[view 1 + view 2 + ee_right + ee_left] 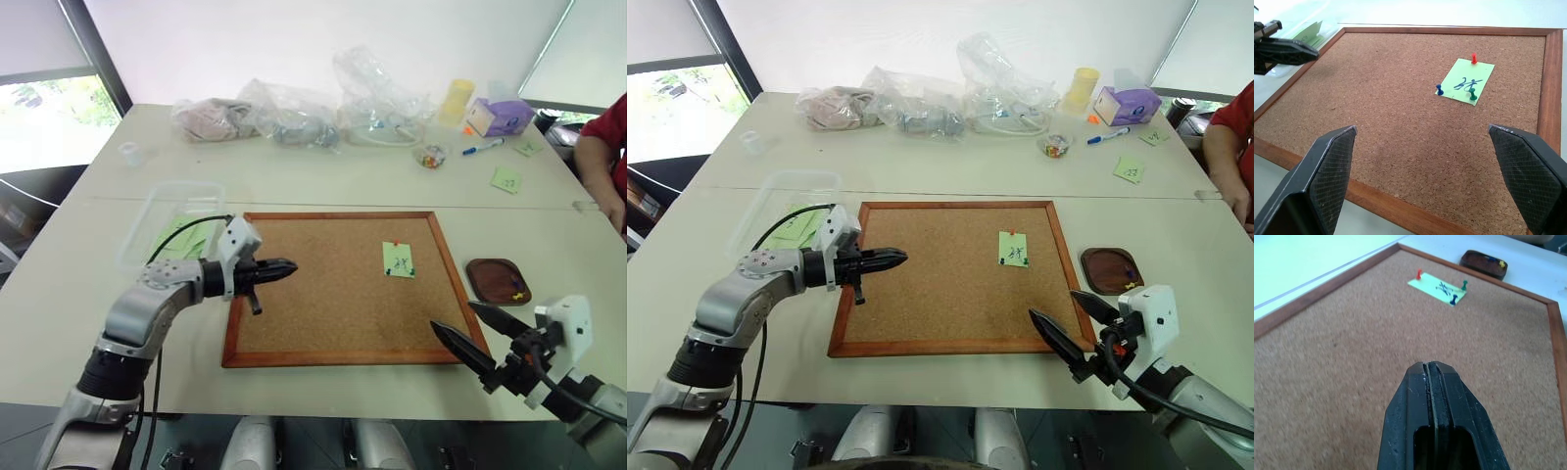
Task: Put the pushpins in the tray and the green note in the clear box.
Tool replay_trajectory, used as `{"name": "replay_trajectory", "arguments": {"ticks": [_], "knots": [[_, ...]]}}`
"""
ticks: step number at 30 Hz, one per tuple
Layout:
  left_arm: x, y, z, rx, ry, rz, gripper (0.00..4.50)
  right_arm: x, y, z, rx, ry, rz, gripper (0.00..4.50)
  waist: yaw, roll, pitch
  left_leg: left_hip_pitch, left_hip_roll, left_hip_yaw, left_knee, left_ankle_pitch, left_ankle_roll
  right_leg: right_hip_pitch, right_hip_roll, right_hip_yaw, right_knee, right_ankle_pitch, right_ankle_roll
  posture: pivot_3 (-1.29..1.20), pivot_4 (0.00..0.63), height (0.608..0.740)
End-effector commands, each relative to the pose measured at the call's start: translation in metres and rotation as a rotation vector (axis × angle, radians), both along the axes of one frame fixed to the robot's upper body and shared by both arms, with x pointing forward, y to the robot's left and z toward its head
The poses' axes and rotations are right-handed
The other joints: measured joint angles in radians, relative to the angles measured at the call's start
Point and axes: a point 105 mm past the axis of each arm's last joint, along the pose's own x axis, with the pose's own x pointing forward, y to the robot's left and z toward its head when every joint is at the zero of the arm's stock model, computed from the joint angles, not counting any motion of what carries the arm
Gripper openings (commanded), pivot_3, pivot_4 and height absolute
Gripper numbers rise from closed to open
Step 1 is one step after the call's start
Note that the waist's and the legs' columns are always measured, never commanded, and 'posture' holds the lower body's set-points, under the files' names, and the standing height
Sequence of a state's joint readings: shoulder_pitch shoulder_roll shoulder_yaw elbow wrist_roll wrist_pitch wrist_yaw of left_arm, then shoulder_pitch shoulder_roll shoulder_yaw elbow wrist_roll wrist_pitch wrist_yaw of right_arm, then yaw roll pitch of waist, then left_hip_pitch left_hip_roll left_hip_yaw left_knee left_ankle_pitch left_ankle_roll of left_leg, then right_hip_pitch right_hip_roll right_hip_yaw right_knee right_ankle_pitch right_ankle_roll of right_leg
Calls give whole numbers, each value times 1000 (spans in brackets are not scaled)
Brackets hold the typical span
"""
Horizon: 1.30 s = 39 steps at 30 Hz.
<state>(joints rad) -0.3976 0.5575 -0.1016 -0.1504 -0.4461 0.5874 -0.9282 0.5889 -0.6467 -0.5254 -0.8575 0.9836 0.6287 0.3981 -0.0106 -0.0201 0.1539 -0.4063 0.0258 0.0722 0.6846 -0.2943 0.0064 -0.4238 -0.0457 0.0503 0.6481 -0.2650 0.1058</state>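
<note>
A cork board (338,284) lies on a pale table (323,176). Near the board's right side a green note (398,259) is pinned flat by three pushpins: a red pin (1473,58) at one edge, a blue pin (1439,89) and a green pin (1472,96) at the opposite corners.

Just right of the board sits the tray (498,281), with a yellow pin (1502,264) and a blue one already inside. The clear box (171,225) rests beside the board's left edge and holds green paper.

The left gripper (277,269) hovers over the board's left part, fingers pressed together and holding nothing. The right gripper (472,335) hangs by the board's near right corner, fingers spread wide and empty.

The task seems partly done: three pins must still come out and go to the tray, then this note must go into the box.
</note>
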Motion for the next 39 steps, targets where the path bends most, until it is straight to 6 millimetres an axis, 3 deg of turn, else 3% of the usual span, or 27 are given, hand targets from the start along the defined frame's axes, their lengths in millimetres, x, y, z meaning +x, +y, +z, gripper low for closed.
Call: {"name": "replay_trajectory", "arguments": {"ticks": [1,16,18,21,24,27,31,39], "knots": [[1,-1,10,-10,-42,-6,0,0,1,5,-8,-26,-1,4434,0,0,0,0,0,0,0,0,0,0,0,0,0,0,0,0,150,737],[1,-3,15,-29,-42,-3,0,3,-1,3,-11,-25,-9,4434,0,0,0,0,0,0,0,0,0,0,0,0,0,0,0,0,150,737],[5,-3,20,-26,-56,8,0,6,-4,3,-24,-31,-25,4434,0,0,0,0,0,0,0,0,0,0,0,0,0,0,0,0,150,737],[15,-15,48,-60,-115,-32,0,14,-6,9,-22,-54,-41,4434,4,-1,0,0,0,0,0,0,0,0,0,0,0,0,0,0,150,737],[16,-30,54,-57,-130,-88,0,19,-5,13,-6,-71,-48,4434,3,0,0,0,-1,0,1,0,0,0,0,0,-1,0,0,0,150,737],[20,-50,29,44,-114,-139,0,45,-2,22,19,-139,-81,4434,-6,-1,0,0,-1,0,0,-1,1,1,1,0,-1,0,1,0,150,737],[28,-58,3,113,-99,-131,0,85,-8,23,-33,-163,-177,4434,-5,-1,0,2,-1,2,0,0,1,1,2,2,0,0,0,0,150,737],[29,-44,-28,243,-78,-128,0,148,17,9,-77,-124,-181,4434,-3,-1,0,-1,0,3,0,0,1,-3,1,2,0,1,1,0,150,737]]}}
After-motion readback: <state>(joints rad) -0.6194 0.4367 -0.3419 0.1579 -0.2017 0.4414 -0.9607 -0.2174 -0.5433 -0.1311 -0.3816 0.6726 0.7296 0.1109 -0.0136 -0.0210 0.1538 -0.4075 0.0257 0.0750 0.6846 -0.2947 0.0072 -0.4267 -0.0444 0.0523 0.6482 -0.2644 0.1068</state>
